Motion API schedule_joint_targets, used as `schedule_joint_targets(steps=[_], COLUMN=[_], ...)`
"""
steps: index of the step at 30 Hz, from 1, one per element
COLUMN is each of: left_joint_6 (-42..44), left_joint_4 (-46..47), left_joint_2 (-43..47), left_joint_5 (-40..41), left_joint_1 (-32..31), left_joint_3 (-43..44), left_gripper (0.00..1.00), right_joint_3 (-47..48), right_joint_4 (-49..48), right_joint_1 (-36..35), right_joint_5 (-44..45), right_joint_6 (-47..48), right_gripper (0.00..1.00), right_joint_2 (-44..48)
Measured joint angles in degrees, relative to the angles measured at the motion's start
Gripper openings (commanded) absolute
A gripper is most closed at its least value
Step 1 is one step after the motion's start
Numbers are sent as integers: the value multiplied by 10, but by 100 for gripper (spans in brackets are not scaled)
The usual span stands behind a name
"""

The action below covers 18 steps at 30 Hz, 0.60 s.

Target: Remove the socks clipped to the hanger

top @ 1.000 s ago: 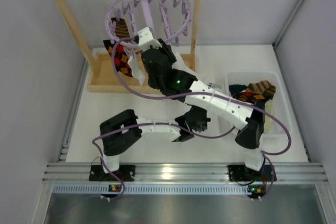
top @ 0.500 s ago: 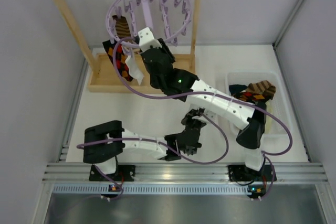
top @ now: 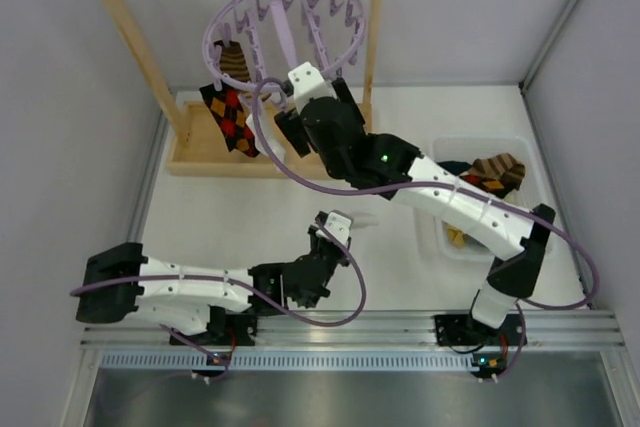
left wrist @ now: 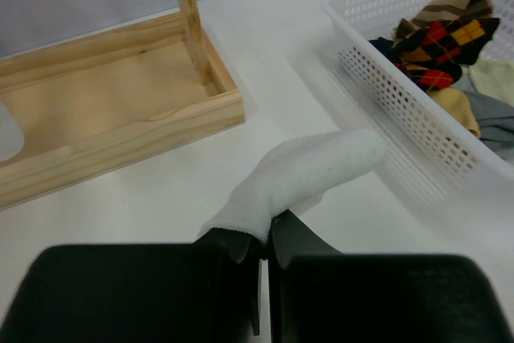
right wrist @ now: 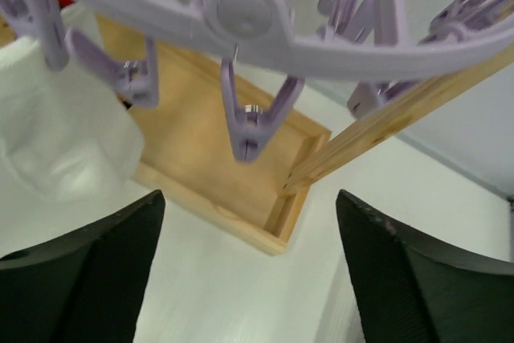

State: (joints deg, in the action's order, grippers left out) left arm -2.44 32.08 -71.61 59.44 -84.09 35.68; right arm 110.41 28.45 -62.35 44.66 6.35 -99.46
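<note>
Left gripper (left wrist: 263,240) clamped on white fabric sock (left wrist: 305,170), low over white table (left wrist: 265,54). Right gripper (right wrist: 249,271) spread wide under round lilac plastic hanger (right wrist: 241,10); black argyle sock (top: 230,117) hangs clipped on it.

Left wrist: sees white sock (left wrist: 301,170), pinched inside left gripper (left wrist: 265,240); crops basket (left wrist: 401,106) at 3 o'clock, rack base (left wrist: 120,130) at 9. Right wrist: crops hanger (right wrist: 337,50) at 12, clipped sock (right wrist: 64,142) at 9, right gripper (right wrist: 249,197) fingers at 6. Overhead: can't see hanger's 6 o'clock rim behind right arm (top: 440,197).
</note>
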Motion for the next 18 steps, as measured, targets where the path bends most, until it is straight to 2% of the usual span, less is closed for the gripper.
schedule_joint_targets(steps=[2,9,14,18], left_joint_6=[-19,-62,-77,-80], left_joint_4=[-15,-76,-112,-139], left_joint_2=[26,73,57,-1], left_joint_5=[-32,-150,-220,-258], left_joint_1=[0,0,-1,0], left_joint_3=[-10,-3,40,130], left_gripper=[0,0,0,0], right_joint_3=[-23,-171,-259,-298], right_joint_4=[32,109,141,175], right_joint_1=[0,1,5,7], right_joint_5=[-32,-107,-75,-21], right_joint_6=[-20,-101,-159,-205], right_gripper=[98,99,100,99], right_joint_2=[29,219,398,507])
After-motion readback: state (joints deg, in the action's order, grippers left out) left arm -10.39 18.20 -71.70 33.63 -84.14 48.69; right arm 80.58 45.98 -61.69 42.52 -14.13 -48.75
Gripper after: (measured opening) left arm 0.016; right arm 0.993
